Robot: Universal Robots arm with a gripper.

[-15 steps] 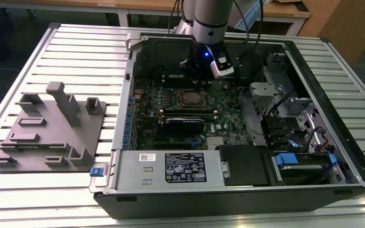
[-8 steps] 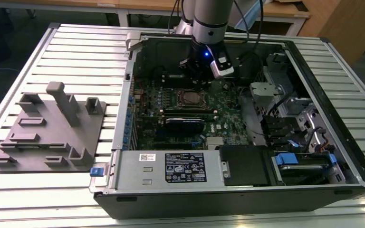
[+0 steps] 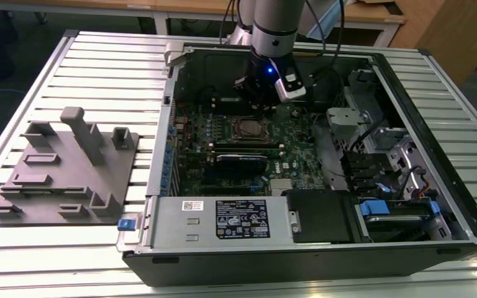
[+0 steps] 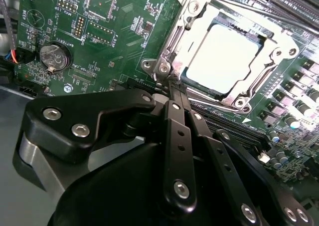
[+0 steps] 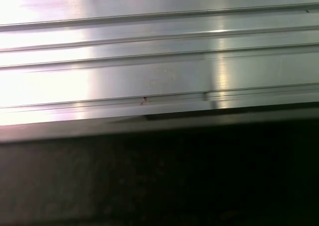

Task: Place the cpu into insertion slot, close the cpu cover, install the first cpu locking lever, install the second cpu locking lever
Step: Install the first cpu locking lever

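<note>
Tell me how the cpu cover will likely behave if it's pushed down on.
The cpu cover looks like thin stamped metal, so probably stiff yet light. It lies flat around the cpu, so it likely gives little. Its shiny surface may be slippery for the gripper.

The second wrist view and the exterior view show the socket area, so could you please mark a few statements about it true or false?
1. The cpu lies in the insertion slot. True.
2. The cpu cover stands raised. False: it lies flat, framing the cpu.
3. The claw hangs outside the computer case. False: it is inside, over the green board.
4. The claw's tips are beside a corner of the cpu cover. True.
5. A coin battery sits on the green board. True.
</note>
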